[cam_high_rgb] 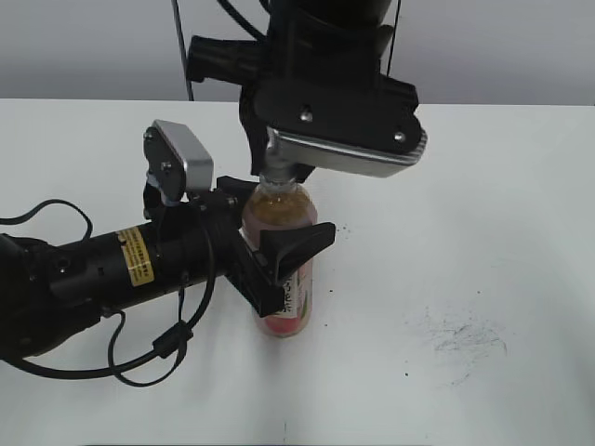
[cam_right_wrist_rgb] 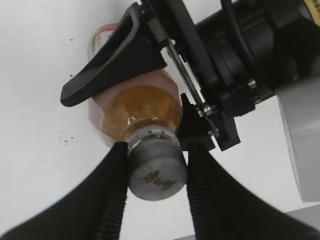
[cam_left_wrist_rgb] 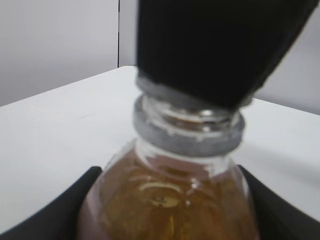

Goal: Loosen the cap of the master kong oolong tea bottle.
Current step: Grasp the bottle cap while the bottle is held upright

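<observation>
1. The tabletop (cam_high_rgb: 483, 214) is white, with faint scuffs toward its near right corner. The master kong oolong tea bottle (cam_high_rgb: 284, 279) stands upright near the middle, somewhat toward the near edge.
2. The left gripper (cam_high_rgb: 265, 246) reaches in level from the left edge, its black fingers (cam_right_wrist_rgb: 117, 60) pressed against both sides of the bottle's body just below the shoulder, bracing it.
3. The right gripper (cam_right_wrist_rgb: 156, 172) hangs straight down over the neck from the far side, its ribbed fingers (cam_right_wrist_rgb: 107, 195) pinching the cap (cam_right_wrist_rgb: 156, 175) from both sides.
4. The step in hand looks like the twist itself: bottle braced, cap gripped. The grey ring below the cap sits snug on the neck, so I cannot tell whether any loosening has begun.
5. The next move calls for turning the right wrist about the neck's axis while the left gripper keeps the bottle from spinning or tipping.
</observation>
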Available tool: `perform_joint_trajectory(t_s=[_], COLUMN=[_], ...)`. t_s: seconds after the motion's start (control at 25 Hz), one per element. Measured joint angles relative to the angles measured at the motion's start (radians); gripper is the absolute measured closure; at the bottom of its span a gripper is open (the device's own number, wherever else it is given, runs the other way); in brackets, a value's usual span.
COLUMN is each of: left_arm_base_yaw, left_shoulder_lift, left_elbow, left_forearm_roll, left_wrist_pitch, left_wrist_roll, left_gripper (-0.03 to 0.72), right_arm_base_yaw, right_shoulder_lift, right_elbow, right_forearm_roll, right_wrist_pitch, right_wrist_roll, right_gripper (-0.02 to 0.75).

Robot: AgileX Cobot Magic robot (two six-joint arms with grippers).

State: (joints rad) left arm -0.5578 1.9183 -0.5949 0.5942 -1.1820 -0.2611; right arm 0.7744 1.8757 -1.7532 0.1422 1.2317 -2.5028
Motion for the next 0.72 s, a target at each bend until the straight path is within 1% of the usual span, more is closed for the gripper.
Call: perform_joint_trajectory(t_s=[0.36,0.56,0.72], left_arm_base_yaw=[0.000,0.000,0.000], left_shoulder_lift=[0.000,0.000,0.000], left_elbow=[0.000,0.000,0.000], left_forearm_roll=[-0.002,-0.004,-0.004], left_wrist_pitch=[0.001,0.001,0.001], left_wrist_roll=[-0.002,-0.004,-0.004], left_gripper=[0.241,0.241,0.241], right_arm_base_yaw=[0.000,0.000,0.000], right_shoulder_lift=[0.000,0.000,0.000], right_elbow=[0.000,0.000,0.000], right_forearm_roll=[0.000,0.000,0.000], right_wrist_pitch=[-0.001,-0.003,-0.003], right_wrist_roll=[-0.161,-0.325,-0.372], right_gripper=[0.468,0.468,0.468])
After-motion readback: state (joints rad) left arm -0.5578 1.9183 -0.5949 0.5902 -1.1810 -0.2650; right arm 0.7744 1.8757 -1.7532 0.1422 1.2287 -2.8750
